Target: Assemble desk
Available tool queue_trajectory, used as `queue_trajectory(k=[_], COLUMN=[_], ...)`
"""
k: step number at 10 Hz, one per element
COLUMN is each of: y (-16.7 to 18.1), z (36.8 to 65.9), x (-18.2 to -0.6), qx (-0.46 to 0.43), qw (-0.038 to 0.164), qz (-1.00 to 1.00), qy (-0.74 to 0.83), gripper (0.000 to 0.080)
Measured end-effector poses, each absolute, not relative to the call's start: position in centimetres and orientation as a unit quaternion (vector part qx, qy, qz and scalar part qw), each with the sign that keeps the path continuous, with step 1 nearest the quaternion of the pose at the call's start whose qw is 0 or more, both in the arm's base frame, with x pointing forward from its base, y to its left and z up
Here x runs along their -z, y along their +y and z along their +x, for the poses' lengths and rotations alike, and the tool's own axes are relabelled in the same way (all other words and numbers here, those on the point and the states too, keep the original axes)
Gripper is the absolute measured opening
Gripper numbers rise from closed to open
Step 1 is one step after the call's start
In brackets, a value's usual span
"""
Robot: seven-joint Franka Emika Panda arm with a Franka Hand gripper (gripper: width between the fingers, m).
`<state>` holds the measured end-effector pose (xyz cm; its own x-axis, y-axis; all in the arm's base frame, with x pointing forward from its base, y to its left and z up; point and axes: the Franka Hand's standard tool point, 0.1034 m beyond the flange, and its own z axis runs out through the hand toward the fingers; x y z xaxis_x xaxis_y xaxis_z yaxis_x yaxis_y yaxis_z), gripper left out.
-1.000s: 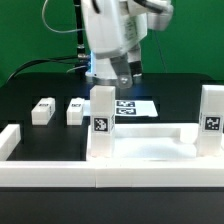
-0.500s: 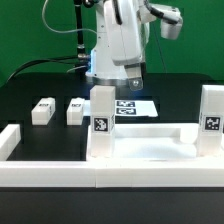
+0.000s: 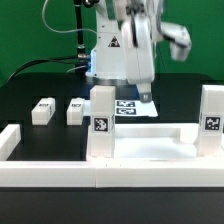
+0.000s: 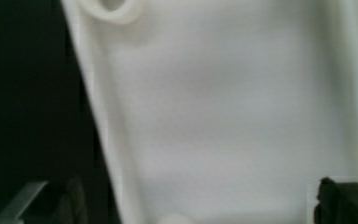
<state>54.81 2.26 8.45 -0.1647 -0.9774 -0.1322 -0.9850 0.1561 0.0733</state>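
Black table [image 3: 25,90] | hand [image 4: 190,205] spread, fingertips [image 4: 350,200] cropped in wrist view | blurred white surface [image 4: 211,120] between them, unidentifiable

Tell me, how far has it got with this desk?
Looks partly done: one upright leg post and a second upright leg post appear to stand on the desk panel. In hand: nothing that shows; the gripper is open, well above the back part of the panel. Left: a loose leg post and another loose leg post lie on the black table, not yet fitted.
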Motion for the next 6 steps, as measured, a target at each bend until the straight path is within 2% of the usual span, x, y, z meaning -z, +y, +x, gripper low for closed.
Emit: queue_trajectory(k=[1, 3, 5, 6], y=[2.6, 3.3, 3.8, 3.9], z=[53.8, 53.0, 52.6, 52.2], x=[-6.6, -4.4, -3.1, -2.7], qx=[-0.070, -0.054, -0.017, -0.020], qw=[0.013, 0.002, 0.012, 0.007], qz=[-0.649, -0.659, -0.671, -0.672], qy=[0.757, 0.750, 0.741, 0.740], gripper=[0.0649, 0.0649, 0.0649, 0.0649])
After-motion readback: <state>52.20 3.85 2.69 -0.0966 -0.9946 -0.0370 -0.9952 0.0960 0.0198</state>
